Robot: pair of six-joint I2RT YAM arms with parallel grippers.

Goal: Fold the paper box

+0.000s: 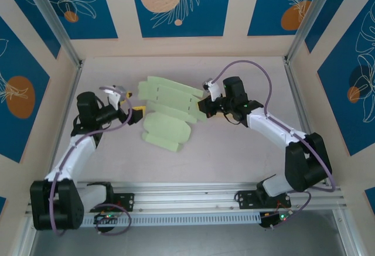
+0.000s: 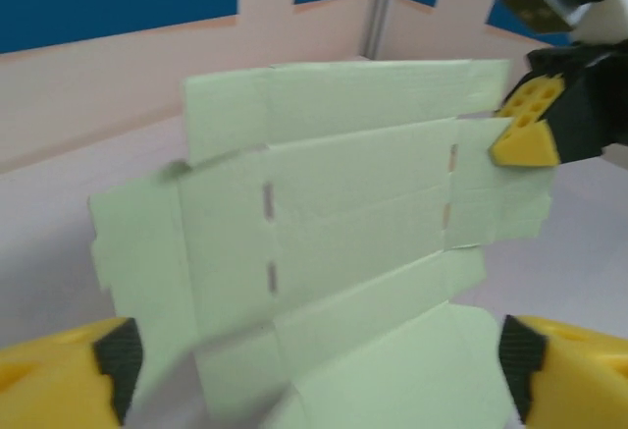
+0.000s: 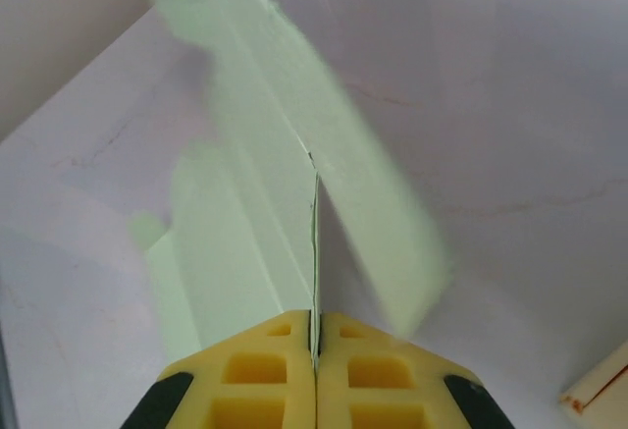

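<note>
Right gripper [image 3: 316, 339] pinches the paper box [image 1: 167, 101] at its 3 o'clock edge, which I judge props the sheet for folding. The box lies at table [image 1: 234, 150] centre, and the left gripper [image 1: 132, 105] stands spread at 9 o'clock.

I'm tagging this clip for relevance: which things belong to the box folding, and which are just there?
Job: paper box; right gripper, jaws shut on its edge; left gripper, jaws open beside it.
Just there: table; blue wall panels; base rail.

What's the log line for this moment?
right jaws: shut on paper box edge | left jaws: open, facing box | box: unfolded, tilted up
</note>
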